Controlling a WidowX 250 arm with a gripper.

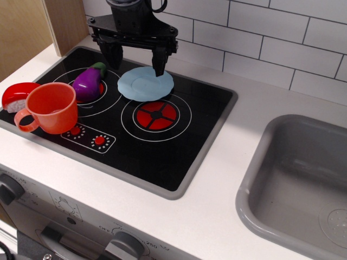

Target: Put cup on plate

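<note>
The orange-red cup (53, 107) stands upright at the front left of the black stovetop (179, 146), its loop handle pointing front-left. The pale blue plate (145, 83) lies flat at the back middle of the stovetop, behind the red burner mark. My black gripper (136, 60) hangs at the back of the stove with its jaws wide open and empty. Its right finger (159, 64) is over the plate's back edge; its left finger (115, 56) is left of the plate. The cup is well to the front left of the gripper.
A purple eggplant (89, 82) lies between cup and plate. A red-and-white sushi piece (16, 97) sits left of the cup. A red burner mark (156, 114) is in front of the plate. A grey sink (303, 184) is at the right. The tiled wall (260, 32) is behind.
</note>
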